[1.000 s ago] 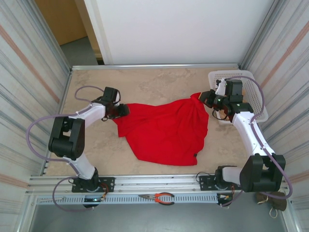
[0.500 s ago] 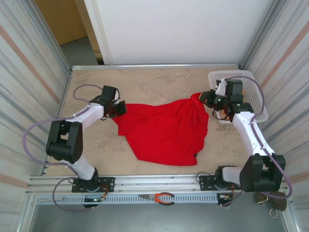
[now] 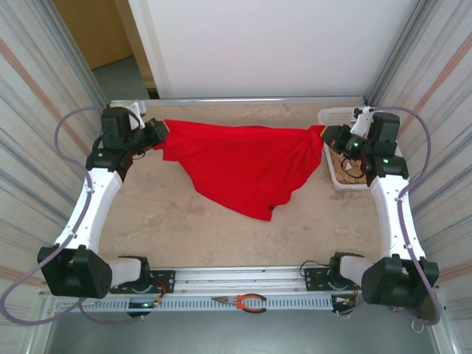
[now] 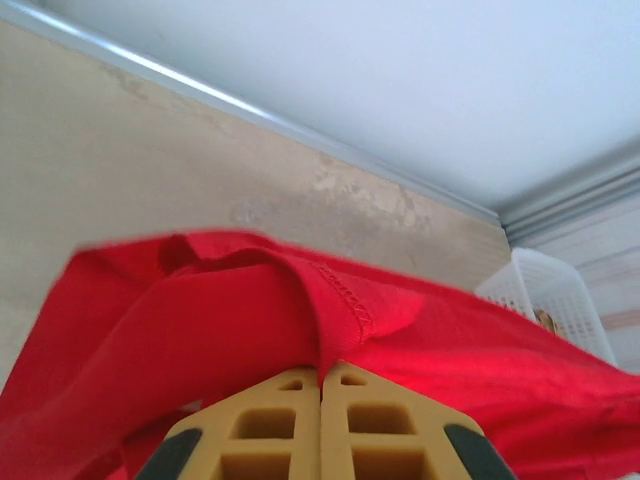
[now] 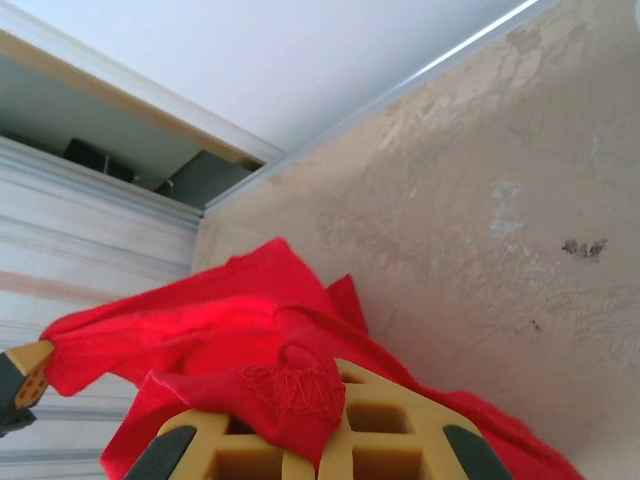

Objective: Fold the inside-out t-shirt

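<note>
The inside-out t-shirt (image 3: 243,166), bright red, hangs stretched between both arms across the far half of the table, its lower part sagging to a point near the middle. My left gripper (image 3: 158,133) is shut on its left edge at far left; in the left wrist view the stitched hem (image 4: 350,300) is pinched between my yellow fingers (image 4: 270,425). My right gripper (image 3: 329,135) is shut on the right end, with a bunched seam (image 5: 295,390) draped over its fingers (image 5: 390,430). No lettering shows.
A white basket (image 3: 346,151) stands at the far right under my right arm, with something brown inside. Orange-handled pliers (image 3: 243,301) lie on the rail at the near edge. Corrugated walls close in both sides; the beige tabletop (image 3: 184,228) is bare in front.
Both grippers have lifted and moved toward the far edge, the left one a long way. The shirt went from lying loosely spread over the table, its right end already held up, to a raised, stretched span.
</note>
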`<control>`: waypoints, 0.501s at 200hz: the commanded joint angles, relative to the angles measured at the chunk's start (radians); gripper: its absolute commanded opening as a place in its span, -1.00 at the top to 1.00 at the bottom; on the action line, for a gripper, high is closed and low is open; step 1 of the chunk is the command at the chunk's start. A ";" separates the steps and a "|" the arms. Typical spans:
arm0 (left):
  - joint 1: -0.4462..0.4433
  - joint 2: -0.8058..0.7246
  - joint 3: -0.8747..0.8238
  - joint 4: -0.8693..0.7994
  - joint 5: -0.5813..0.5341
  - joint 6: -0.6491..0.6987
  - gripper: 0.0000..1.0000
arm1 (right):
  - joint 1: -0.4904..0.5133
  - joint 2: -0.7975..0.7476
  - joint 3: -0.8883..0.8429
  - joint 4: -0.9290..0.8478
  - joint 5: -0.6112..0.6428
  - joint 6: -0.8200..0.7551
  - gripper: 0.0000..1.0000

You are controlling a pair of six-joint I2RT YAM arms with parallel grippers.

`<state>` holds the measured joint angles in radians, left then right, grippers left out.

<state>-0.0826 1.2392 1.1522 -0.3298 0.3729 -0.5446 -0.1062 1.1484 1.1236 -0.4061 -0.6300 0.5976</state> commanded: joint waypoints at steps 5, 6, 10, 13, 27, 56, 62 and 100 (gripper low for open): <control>-0.031 -0.017 -0.119 -0.002 0.030 -0.036 1.00 | 0.027 -0.004 -0.018 -0.009 -0.013 0.011 1.00; -0.032 -0.018 -0.123 -0.001 0.029 -0.036 1.00 | 0.028 -0.003 -0.019 -0.009 -0.013 0.011 1.00; -0.036 -0.018 -0.142 0.006 0.029 -0.042 1.00 | 0.033 -0.003 -0.024 -0.008 -0.011 0.010 1.00; -0.039 -0.018 -0.152 0.012 0.028 -0.045 1.00 | 0.039 -0.004 -0.027 -0.009 -0.008 0.010 1.00; -0.056 -0.011 -0.211 0.053 0.026 -0.053 0.76 | 0.056 -0.001 -0.039 -0.006 0.004 0.007 1.00; -0.104 0.052 -0.283 0.115 0.021 -0.054 0.30 | 0.085 0.014 -0.051 -0.001 0.022 0.001 1.00; -0.111 0.066 -0.290 0.121 0.018 -0.054 0.25 | 0.088 0.015 -0.053 0.000 0.023 0.001 1.00; -0.155 0.099 -0.330 0.113 -0.069 -0.024 0.16 | 0.092 0.019 -0.065 0.000 0.033 -0.004 1.00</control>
<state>-0.2165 1.3376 0.8433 -0.2352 0.3672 -0.5953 -0.0189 1.1645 1.0729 -0.4129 -0.6128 0.5972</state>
